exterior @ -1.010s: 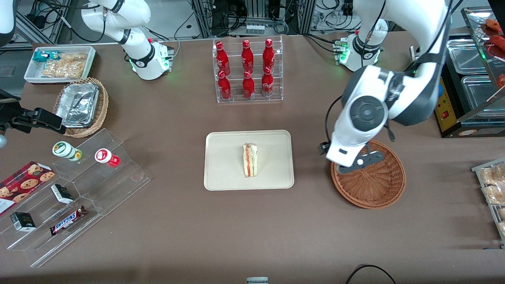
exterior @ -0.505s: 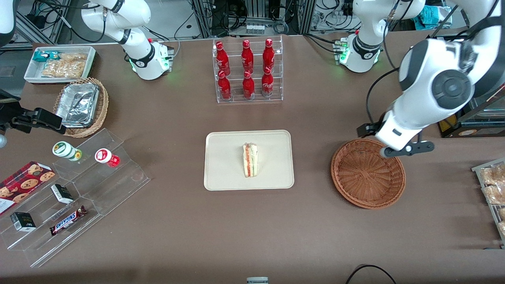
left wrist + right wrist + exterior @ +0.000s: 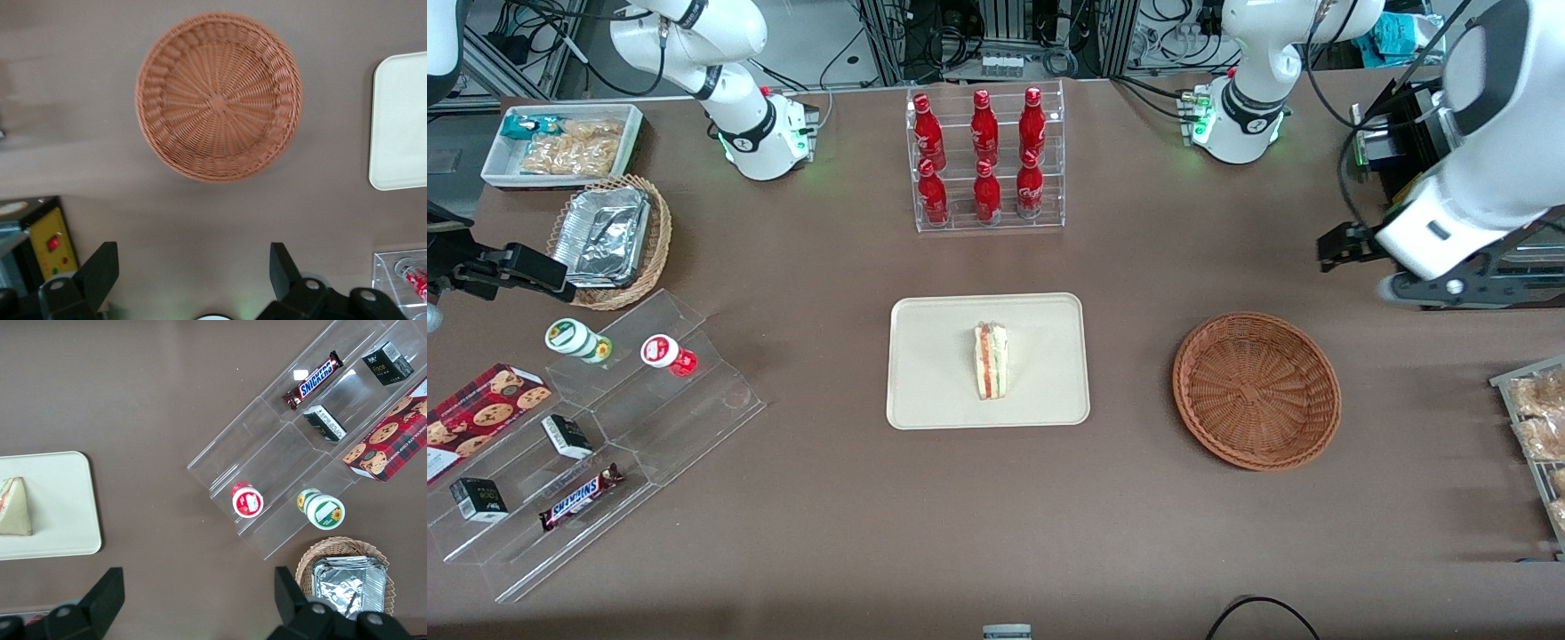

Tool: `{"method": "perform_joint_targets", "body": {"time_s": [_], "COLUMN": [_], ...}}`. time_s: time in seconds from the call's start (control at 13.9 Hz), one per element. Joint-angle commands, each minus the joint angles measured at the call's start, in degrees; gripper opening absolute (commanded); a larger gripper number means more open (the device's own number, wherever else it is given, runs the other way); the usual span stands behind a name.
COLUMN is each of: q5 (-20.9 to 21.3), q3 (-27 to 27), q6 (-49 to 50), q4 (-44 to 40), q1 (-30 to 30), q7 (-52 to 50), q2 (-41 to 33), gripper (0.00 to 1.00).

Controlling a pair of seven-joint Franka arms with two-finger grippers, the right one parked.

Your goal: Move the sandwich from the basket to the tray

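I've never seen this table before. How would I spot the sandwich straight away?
Find the rack of red bottles at the table's back edge; nearer the front camera lies a cream tray. The sandwich stands on it, a pale wedge with red and green filling stripes. The brown wicker basket beside the tray holds nothing, and the gripper hangs open above the table near it.

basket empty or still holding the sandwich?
Empty: the basket shows only bare weave. The sandwich lies on the tray. The end effector is open, raised farther from the front camera than the basket.
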State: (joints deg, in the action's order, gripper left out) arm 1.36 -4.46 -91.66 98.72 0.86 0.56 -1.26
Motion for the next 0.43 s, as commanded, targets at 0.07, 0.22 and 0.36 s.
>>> {"method": "perform_joint_targets", "body": {"time_s": [0.07, 0.22, 0.36], "q5": [-0.1, -0.7, -0.8], "q3": [1.6, 2.1, 2.1], "q6": [1.0, 1.0, 1.7], "q4": [-3.3, -3.6, -3.5], "q1": [0.0, 0.1, 0.1], "q7": [1.8, 1.0, 0.8], "q2": [-0.5, -0.5, -0.5], "gripper": [1.0, 1.0, 1.0]}}
